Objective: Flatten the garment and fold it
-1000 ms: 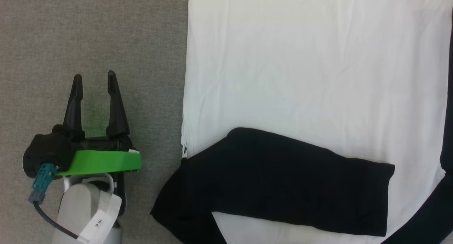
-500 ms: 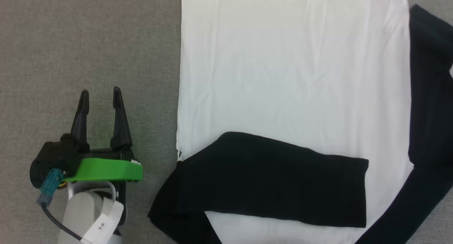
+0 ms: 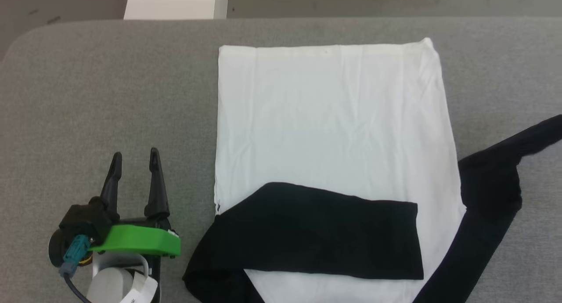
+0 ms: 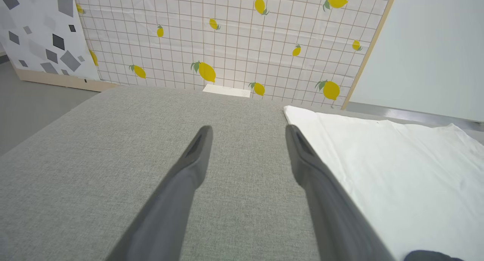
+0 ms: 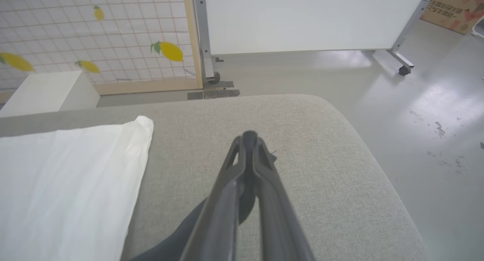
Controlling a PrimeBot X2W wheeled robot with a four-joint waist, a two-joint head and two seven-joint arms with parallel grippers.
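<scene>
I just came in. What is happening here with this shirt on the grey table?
A two-armed robot is folding a garment that lies flat on the grey table. One black sleeve is already folded across the white body. The right pincer is shut, apparently on the other sleeve, which stretches out to the right. The left pincer is open beside the garment, holding nothing.

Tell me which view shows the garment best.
The head view: the garment lies nearly whole, white body and black sleeves. The left wrist view shows its white edge; the right wrist view a white corner and dark sleeve.
</scene>
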